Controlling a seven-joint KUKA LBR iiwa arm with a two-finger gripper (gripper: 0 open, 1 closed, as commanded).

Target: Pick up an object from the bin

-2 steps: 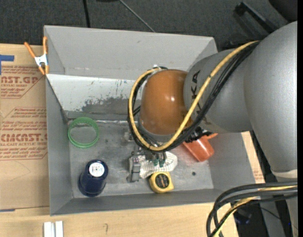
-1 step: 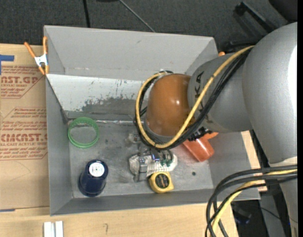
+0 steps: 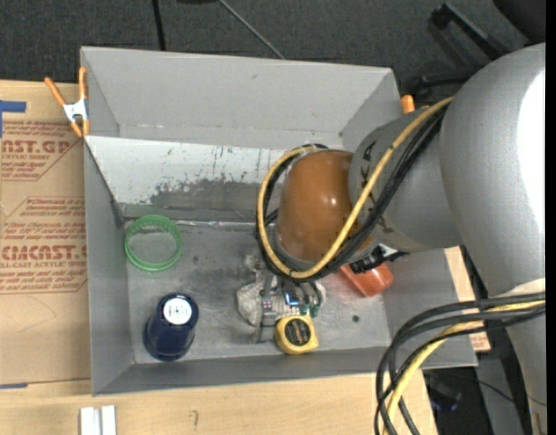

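Crumpled silvery scrap (image 3: 253,303) lies beside a round yellow-black tape measure (image 3: 295,333) under the jaws, whose spread I cannot tell.

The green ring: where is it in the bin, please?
In the camera view, the green ring lies at the left of the bin, above the dark blue bottle.

From my console the bin (image 3: 232,98) looks evenly and brightly lit from overhead, its back wall pale and its floor a shade darker. The arm (image 3: 495,152) throws a soft shadow on the floor right under its wrist. I see a dull sheen on the arm's orange cover (image 3: 314,202) and a bright spot on the white cap (image 3: 177,312) of the blue bottle (image 3: 167,338).
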